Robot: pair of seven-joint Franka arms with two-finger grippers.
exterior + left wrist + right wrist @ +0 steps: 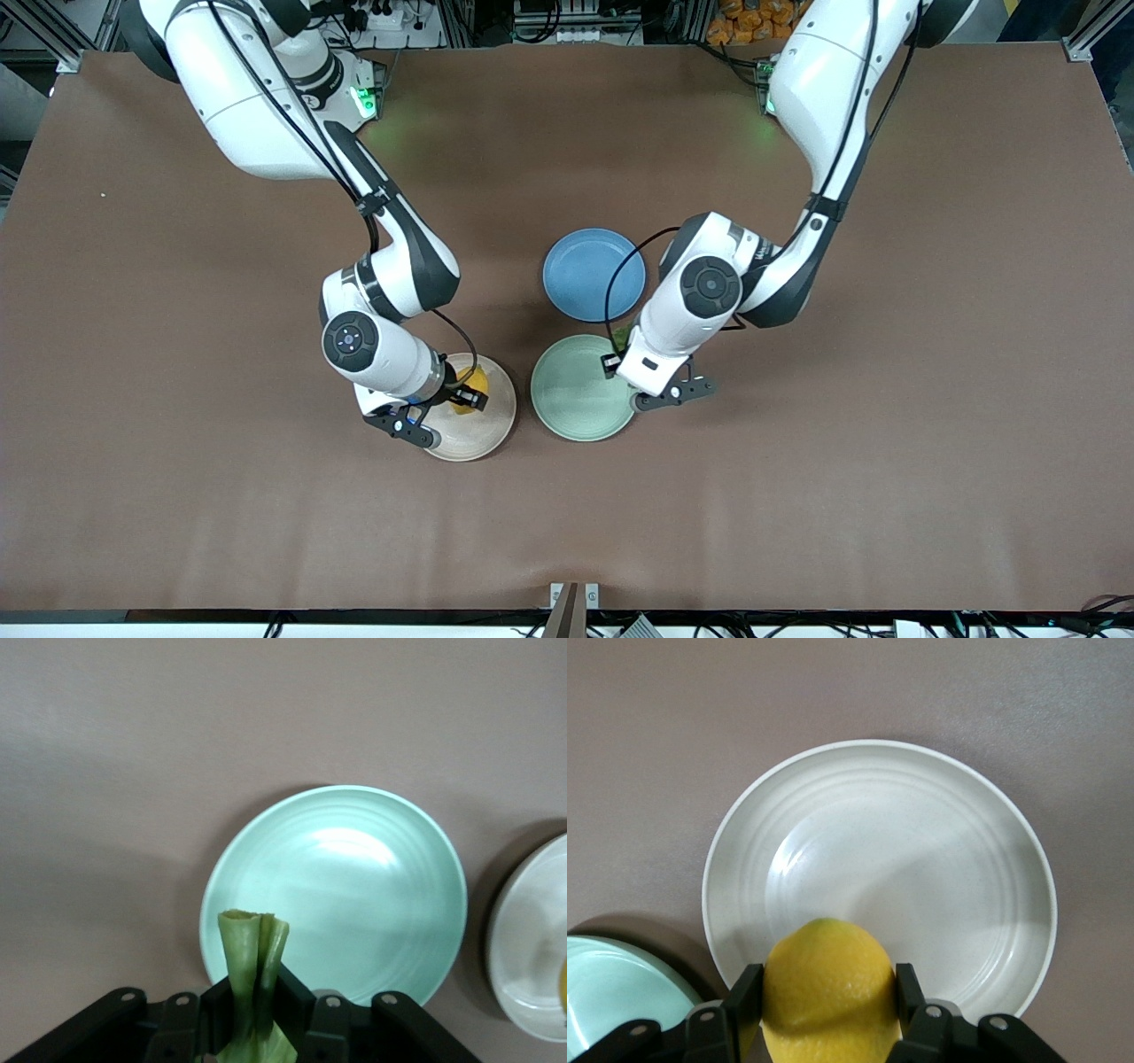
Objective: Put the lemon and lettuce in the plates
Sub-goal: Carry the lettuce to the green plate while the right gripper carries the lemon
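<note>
Right tool (pixel 467 396) hangs over the beige plate (pixel 483 434), clenched on the lemon (pixel 475 383); left tool (pixel 617 354) hangs over the mint plate's (pixel 571 403) edge nearest the blue plate (pixel 589 270), all on the brown tabletop (pixel 177 443); left wrist view: left tool (pixel 255 1014) grips the lettuce (pixel 254 974) above the mint plate (pixel 354 895); right wrist view: right tool (pixel 824 1014) clamps the lemon (pixel 828 988) above the beige plate (pixel 921 859).
</note>
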